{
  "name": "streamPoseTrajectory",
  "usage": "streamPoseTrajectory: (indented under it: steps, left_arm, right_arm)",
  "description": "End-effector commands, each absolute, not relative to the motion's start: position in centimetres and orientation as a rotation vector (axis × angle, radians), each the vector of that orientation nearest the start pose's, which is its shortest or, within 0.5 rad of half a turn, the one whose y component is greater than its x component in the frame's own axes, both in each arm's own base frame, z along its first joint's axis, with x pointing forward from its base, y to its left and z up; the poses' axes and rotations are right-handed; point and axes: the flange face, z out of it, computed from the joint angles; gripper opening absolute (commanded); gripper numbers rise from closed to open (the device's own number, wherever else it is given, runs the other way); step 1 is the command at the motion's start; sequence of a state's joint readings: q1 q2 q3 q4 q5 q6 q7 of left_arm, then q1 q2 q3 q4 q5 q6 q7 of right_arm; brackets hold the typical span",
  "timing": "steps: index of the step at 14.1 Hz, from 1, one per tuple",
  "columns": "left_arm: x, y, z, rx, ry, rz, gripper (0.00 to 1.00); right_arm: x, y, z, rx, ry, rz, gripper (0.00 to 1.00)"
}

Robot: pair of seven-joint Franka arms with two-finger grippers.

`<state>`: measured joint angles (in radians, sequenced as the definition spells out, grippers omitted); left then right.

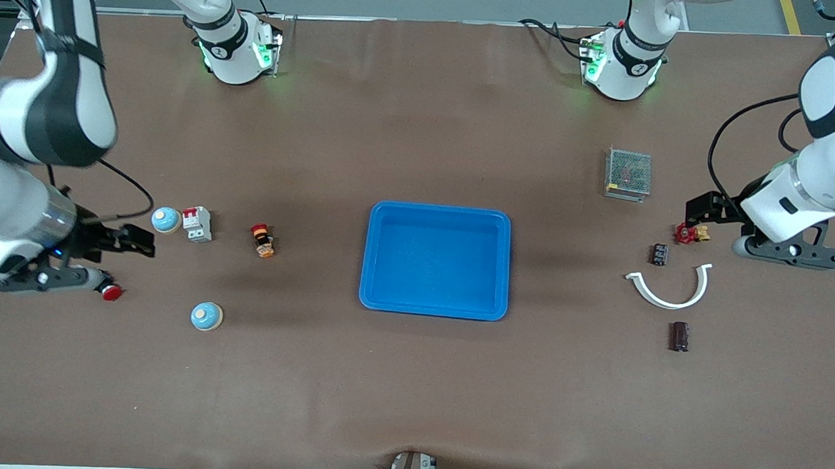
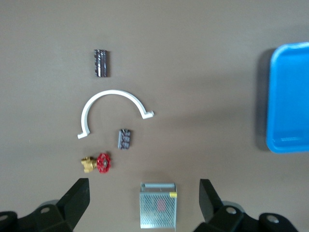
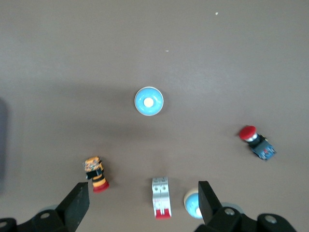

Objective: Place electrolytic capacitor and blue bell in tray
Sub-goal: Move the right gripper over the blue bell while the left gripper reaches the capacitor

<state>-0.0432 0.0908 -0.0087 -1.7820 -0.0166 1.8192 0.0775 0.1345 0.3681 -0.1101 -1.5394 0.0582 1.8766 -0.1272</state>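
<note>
writing: none readable
tray [image 1: 438,217]: blue, mid bench [image 1: 409,391]
left end effector [image 2: 143,203]: fingers apart, over bench
right end effector [image 3: 143,203]: fingers apart, over bench

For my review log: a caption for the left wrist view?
Open left gripper above mesh box, valve, white clip, capacitor; tray empty.

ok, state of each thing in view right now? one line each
tray: empty, flat on the table
electrolytic capacitor: lying on its side, outside the tray
blue bell: upright on the table, not in the tray
second blue bell: upright beside the circuit breaker
left gripper: jaws open, empty, over the mesh box
right gripper: jaws open, empty, over the circuit breaker
</note>
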Motion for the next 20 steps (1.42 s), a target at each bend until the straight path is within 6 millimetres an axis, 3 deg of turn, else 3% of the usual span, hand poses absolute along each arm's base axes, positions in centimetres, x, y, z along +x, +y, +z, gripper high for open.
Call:
streamPoseTrajectory:
  steps: [1,3,5,7,11,13,17,20]
  left_arm:
    - [57.4,-1.4,46.3,-3.149,0.227,0.076,1.00]
    - [56.4,0.1,43.8,-3.149,0.236,0.107,1.00]
    - [55.7,0.1,41.2,-3.149,0.259,0.131,1.00]
    - [54.7,0.2,39.3,-3.149,0.258,0.153,1.00]
    - [52.4,0.4,37.0,-3.145,0.281,0.158,1.00]
    - [51.2,1.8,36.3,-3.146,0.282,0.157,1.00]
    - [48.6,3.4,33.1,-3.133,0.309,0.062,1.00]
    - [47.2,3.5,30.7,-3.125,0.308,-0.019,1.00]
  right_arm:
    - [68.0,3.2,40.4,-3.115,-0.224,0.032,1.00]
    - [68.3,3.4,36.8,-3.119,-0.230,0.023,1.00]
    - [68.0,4.9,34.2,-3.120,-0.255,0.015,1.00]
    - [67.8,4.8,31.8,-3.124,-0.247,-0.023,1.00]
    - [67.6,4.5,28.2,-3.119,-0.269,-0.010,1.00]
    - [67.9,4.3,26.1,-3.115,-0.305,-0.030,1.00]
    - [68.5,4.8,24.1,-3.089,-0.313,-0.097,1.00]
    - [69.3,5.1,23.3,-3.089,-0.334,-0.120,1.00]
